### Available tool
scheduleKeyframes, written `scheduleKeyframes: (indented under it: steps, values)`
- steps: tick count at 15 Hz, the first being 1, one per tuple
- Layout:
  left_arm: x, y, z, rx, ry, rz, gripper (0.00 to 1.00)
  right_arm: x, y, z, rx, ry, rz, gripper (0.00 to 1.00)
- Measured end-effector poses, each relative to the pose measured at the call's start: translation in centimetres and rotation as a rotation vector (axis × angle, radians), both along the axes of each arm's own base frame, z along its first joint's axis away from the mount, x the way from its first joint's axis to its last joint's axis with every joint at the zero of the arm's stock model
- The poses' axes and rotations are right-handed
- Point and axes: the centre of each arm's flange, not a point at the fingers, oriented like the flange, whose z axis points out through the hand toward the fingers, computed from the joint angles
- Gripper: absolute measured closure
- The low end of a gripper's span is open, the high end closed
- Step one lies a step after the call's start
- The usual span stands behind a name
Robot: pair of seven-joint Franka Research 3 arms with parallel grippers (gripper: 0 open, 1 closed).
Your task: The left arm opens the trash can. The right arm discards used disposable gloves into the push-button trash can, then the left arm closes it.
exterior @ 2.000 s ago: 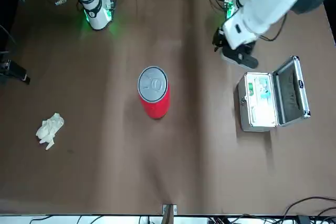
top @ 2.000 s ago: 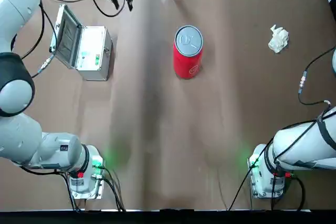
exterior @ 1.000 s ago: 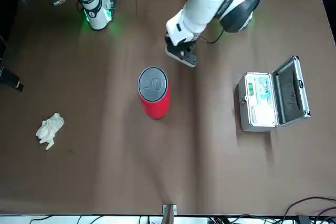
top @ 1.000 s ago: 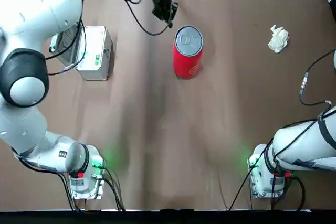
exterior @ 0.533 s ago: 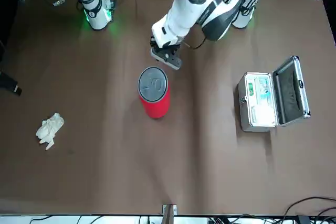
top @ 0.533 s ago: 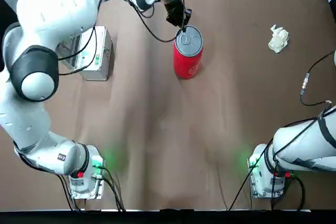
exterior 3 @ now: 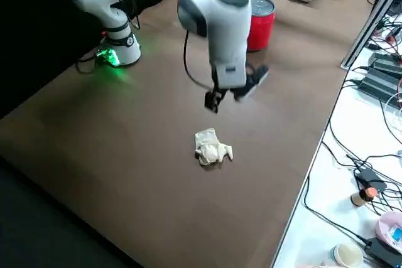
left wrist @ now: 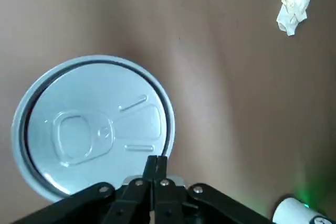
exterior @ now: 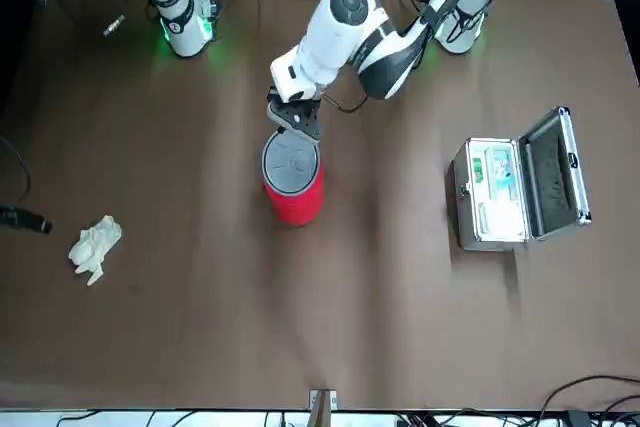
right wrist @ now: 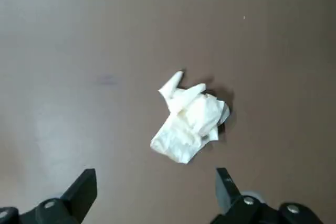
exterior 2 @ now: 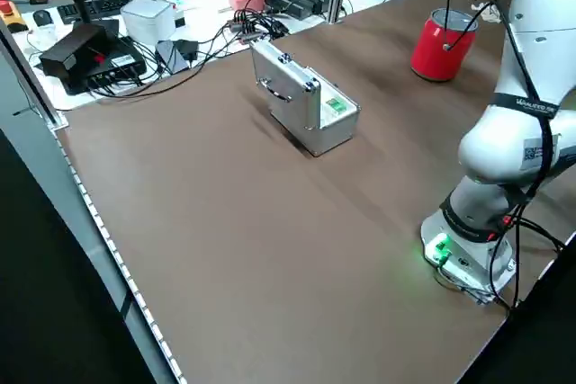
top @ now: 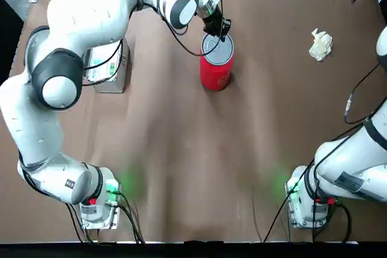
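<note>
The brown worktop (top: 181, 149) carries everything. The left arm (top: 91, 16) reaches across it, its jaws pressed together at the far rim of the trash can (top: 216, 67), right by the lid (left wrist: 92, 124), which is shut; the opening step looks under way, not finished. The silver case (exterior: 515, 197) stands open, well apart on the left arm's side. The right gripper (right wrist: 152, 195) hovers with jaws wide apart above the gloves (right wrist: 190, 116), which lie loose on the worktop. Pickup, discarding and closing all remain.

Right claw (exterior 3: 235, 95) blurred; silver case (top: 106, 64) partly behind left arm (top: 91, 16)
</note>
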Motion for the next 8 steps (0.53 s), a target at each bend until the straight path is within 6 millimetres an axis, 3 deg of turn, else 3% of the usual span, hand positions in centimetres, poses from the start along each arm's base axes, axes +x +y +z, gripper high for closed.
scheduleKeyframes:
  steps: [4,6,8]
  values:
    - [0.1,-1.8,-2.3,0.057,-0.045,0.021,0.99,0.3,-2.5,-9.8,0.03,0.078,-0.031,0.0]
    - [-0.3,-2.7,-3.1,0.087,-0.072,0.036,0.99,0.4,-2.4,-13.1,0.041,0.098,-0.002,0.0]
    - [-0.5,-3.4,-3.5,0.1,-0.087,0.051,0.99,0.5,-2.1,-15.0,0.052,0.106,0.074,0.0]
